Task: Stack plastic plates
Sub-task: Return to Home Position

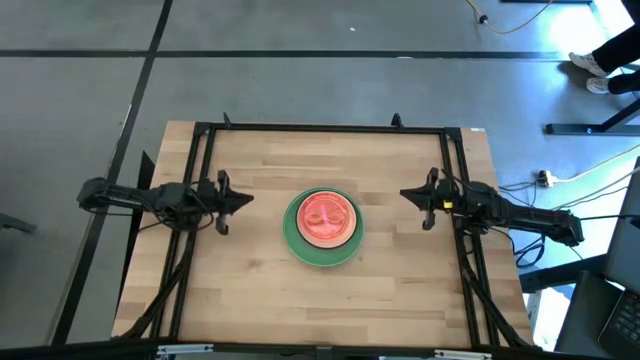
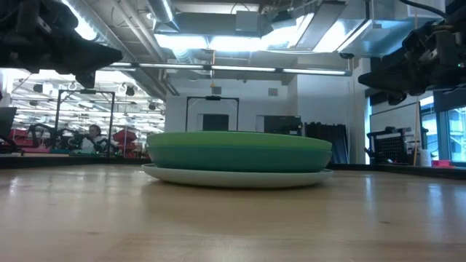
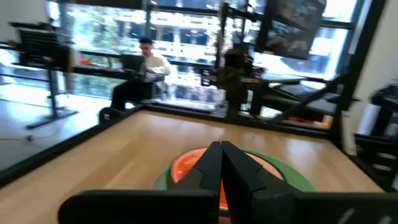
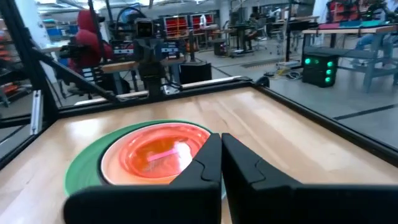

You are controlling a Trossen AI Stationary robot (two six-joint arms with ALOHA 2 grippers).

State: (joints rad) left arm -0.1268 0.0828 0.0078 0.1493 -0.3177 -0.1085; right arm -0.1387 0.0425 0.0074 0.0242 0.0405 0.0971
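Symmetrically, both arms reach level above the two sides of the table (image 1: 260, 290). The left gripper (image 1: 243, 200) and right gripper (image 1: 408, 194) point inward at each other, each with its fingers pressed together and holding nothing. Between them, well apart from either tip, the plastic plates (image 1: 322, 228) sit as one stack at the table's middle, a red-pink plate (image 1: 325, 214) uppermost over a wide green rim (image 1: 300, 252); bare wood surrounds the stack out to the black frame (image 1: 320, 128) along the edges.
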